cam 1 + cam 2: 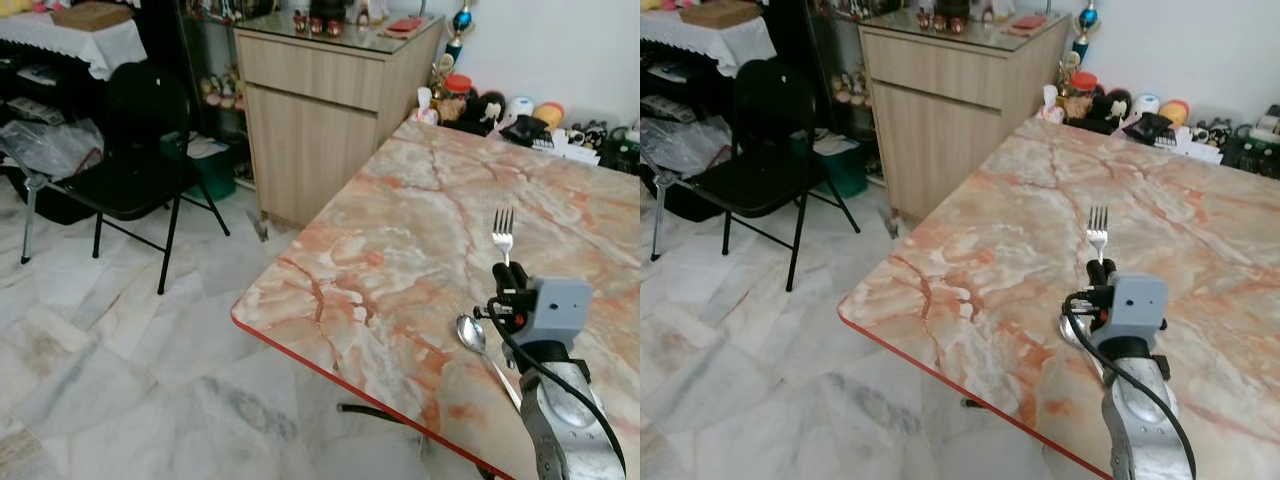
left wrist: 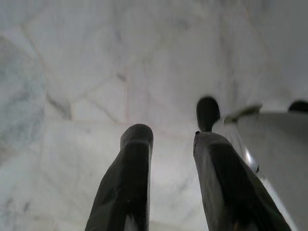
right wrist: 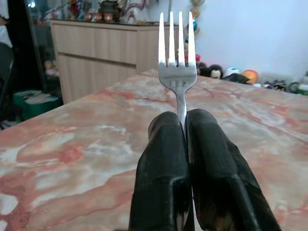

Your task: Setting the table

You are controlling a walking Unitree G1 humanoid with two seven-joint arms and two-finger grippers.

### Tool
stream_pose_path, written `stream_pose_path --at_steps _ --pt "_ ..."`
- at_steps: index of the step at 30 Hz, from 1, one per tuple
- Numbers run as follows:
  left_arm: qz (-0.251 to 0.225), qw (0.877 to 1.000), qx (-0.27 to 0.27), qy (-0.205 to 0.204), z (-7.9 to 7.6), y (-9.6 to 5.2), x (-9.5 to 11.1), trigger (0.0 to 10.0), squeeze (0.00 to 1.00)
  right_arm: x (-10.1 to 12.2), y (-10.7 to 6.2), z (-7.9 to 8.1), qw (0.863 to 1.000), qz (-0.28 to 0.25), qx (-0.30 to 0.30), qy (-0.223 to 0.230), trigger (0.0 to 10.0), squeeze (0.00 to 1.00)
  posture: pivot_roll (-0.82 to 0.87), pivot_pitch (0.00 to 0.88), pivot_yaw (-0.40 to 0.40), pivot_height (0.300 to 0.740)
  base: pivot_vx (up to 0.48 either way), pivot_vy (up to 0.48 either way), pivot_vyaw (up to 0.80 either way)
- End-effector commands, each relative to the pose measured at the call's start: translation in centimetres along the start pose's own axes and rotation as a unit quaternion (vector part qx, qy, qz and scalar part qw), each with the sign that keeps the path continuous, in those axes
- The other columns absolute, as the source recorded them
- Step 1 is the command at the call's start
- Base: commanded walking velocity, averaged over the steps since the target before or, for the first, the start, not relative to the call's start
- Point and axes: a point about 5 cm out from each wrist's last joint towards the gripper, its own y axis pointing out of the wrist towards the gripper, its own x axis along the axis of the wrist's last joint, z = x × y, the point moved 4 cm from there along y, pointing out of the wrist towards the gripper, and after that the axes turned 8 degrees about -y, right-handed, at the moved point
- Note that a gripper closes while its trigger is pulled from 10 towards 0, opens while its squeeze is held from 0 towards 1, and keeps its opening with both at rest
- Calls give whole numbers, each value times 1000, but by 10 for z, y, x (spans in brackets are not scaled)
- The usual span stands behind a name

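Note:
My right gripper (image 1: 510, 272) is shut on a silver fork (image 1: 502, 233), held over the marble table (image 1: 400, 230) near its front edge with the tines pointing away from me. In the right wrist view the fork (image 3: 177, 53) stands straight up out of the two black fingers (image 3: 161, 159) pressed together on its handle. A silver spoon (image 1: 471, 333) lies flat on the table just left of my right wrist. My left gripper (image 2: 171, 139) hangs above the pale floor, its fingers (image 2: 130, 168) slightly apart and holding nothing.
A wooden cabinet (image 1: 320, 110) stands against the table's far left corner. A black folding chair (image 1: 130, 170) is on the marble floor to the left. Jars, toys and clutter (image 1: 520, 115) line the table's far edge by the wall. The red table edge (image 1: 330, 365) runs close to me.

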Motion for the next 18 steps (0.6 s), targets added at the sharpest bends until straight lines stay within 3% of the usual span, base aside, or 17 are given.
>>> stream_pose_path --at_steps 1,5,15,16,18 --pt "9 1000 -1 3 -9 3 1 10000 0 3 -3 -5 1000 -10 -14 5 10000 0 -26 0 -4 740 0 0 0" --pt "-1 1000 -8 0 -23 8 12 10000 0 2 -3 1 1000 -12 -9 2 10000 0 -23 0 -6 740 0 0 0" --pt "-14 999 -24 16 -32 10 21 10000 0 -1 1 6 1000 -4 -12 22 10000 0 -32 0 -12 740 0 0 0" --pt "-19 999 -28 21 -32 10 23 10000 0 -3 0 6 999 1 -15 39 10000 0 -34 0 -14 740 0 -266 -763" --pt "-24 999 -31 24 -32 10 26 10000 0 -3 1 5 999 2 -15 33 10000 0 -34 0 -14 740 0 -347 -766"
